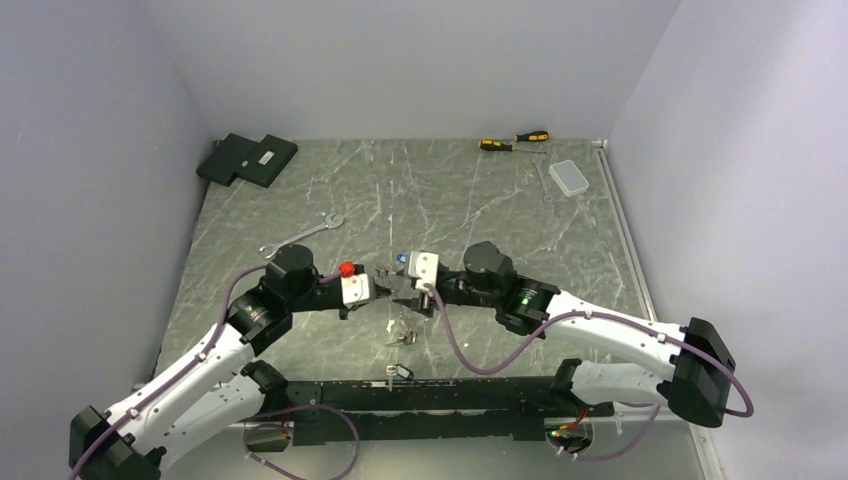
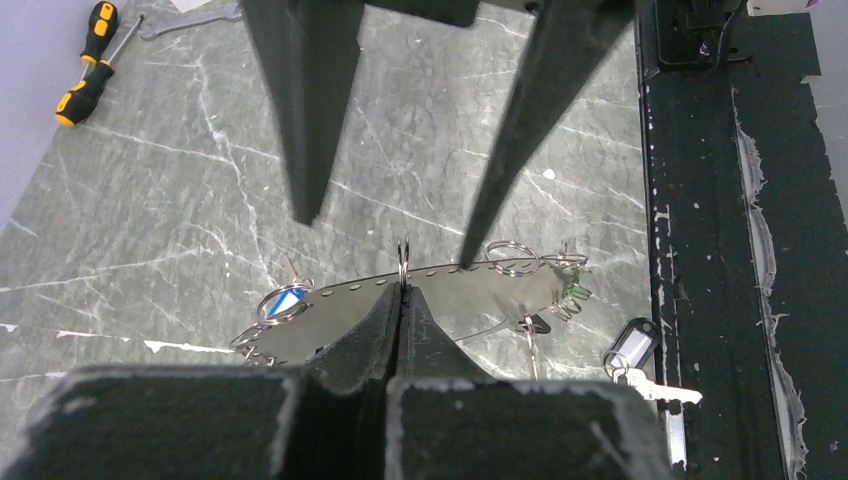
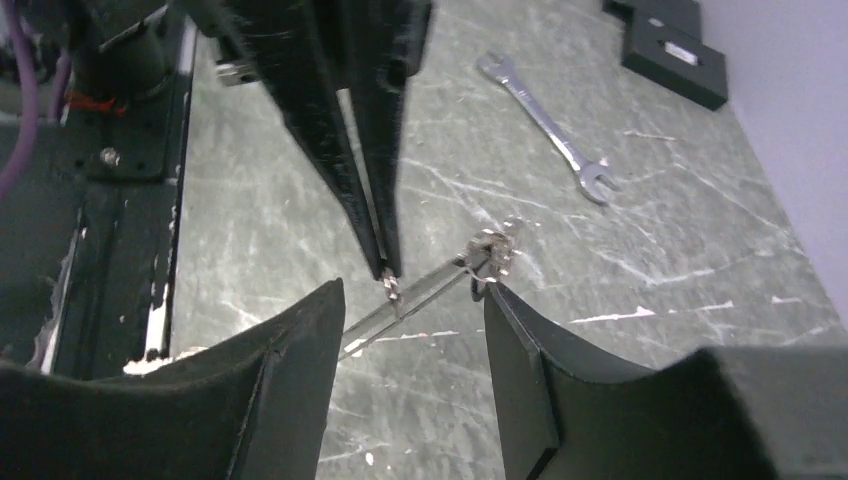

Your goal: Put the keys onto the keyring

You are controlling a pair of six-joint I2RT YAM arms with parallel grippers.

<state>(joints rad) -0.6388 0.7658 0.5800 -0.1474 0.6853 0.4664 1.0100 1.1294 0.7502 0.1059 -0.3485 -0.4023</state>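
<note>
The keyring [image 2: 470,295] shows in the left wrist view as a thin, flat silvery oval held well above the table, with small split rings along its rim. The blue key [image 2: 287,301] lies on the table beyond its left end and the green key [image 2: 576,290] hangs at its right end. My left gripper [image 2: 402,288] [image 1: 388,287] is shut on a small upright ring at the keyring's upper rim. My right gripper [image 3: 412,295] [image 1: 408,292] faces it, open. The keyring [image 3: 430,285], seen edge-on, passes between the right fingers, and a cluster of rings [image 3: 490,250] sits at the right fingertip.
A silver key with a white tag [image 2: 635,347] lies on the black rail [image 2: 700,250] at the near edge. A silver wrench [image 1: 300,238] lies behind the left arm. Screwdrivers [image 1: 512,141], a clear box [image 1: 570,177] and black boxes [image 1: 247,158] sit at the back.
</note>
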